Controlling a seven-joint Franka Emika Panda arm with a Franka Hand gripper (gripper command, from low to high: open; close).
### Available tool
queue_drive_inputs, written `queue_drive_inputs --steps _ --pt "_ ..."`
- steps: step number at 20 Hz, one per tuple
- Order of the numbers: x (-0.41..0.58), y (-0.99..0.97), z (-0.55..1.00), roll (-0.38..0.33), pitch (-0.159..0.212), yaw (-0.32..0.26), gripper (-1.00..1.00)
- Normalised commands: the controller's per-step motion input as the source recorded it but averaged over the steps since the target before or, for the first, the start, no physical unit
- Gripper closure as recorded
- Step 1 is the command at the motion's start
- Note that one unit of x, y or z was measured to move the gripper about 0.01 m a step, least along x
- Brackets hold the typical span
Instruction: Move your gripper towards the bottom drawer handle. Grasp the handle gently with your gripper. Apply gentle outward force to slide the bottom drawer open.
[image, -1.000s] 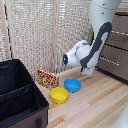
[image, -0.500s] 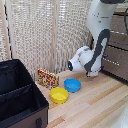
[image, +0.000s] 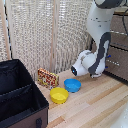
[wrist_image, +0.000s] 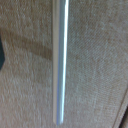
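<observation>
Exterior view, left to right: black fabric box (image: 20, 97) at the bench's (image: 95, 105) left front corner; small patterned carton (image: 47, 77) standing near the back edge, just beside the box; yellow bowl (image: 59, 95) and blue bowl (image: 73, 85) touching or nearly so, mid-bench. White arm (image: 99, 35) bends down toward the dark-brown drawers at the bench's right edge; gripper (image: 107, 64) hidden behind the wrist, so finger state cannot be told. Bottom drawer (image: 119, 62) front shut flush (handle too small to make out here). Wrist view: bottom drawer handle (wrist_image: 60, 60) fills the frame as a silver bar against the brown front; one dark finger edge (wrist_image: 1, 52) visible.
</observation>
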Motion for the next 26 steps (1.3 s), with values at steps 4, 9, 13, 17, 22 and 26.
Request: queue_drive_inputs --steps 4,9,13,17,22,26 --pt "0.236 -0.59 0.12 -0.005 0.000 0.029 -1.00" --pt "0.181 -0.29 0.05 0.000 0.000 -0.024 1.00" --pt "0.032 -0.10 0.00 0.000 0.000 -0.009 1.00" --pt "0.118 0.00 0.00 -0.020 0.003 -0.063 1.00" --pt "0.202 0.02 0.04 0.000 0.000 -0.007 1.00" --pt "0.409 0.21 0.01 0.000 -0.002 -0.009 1.00"
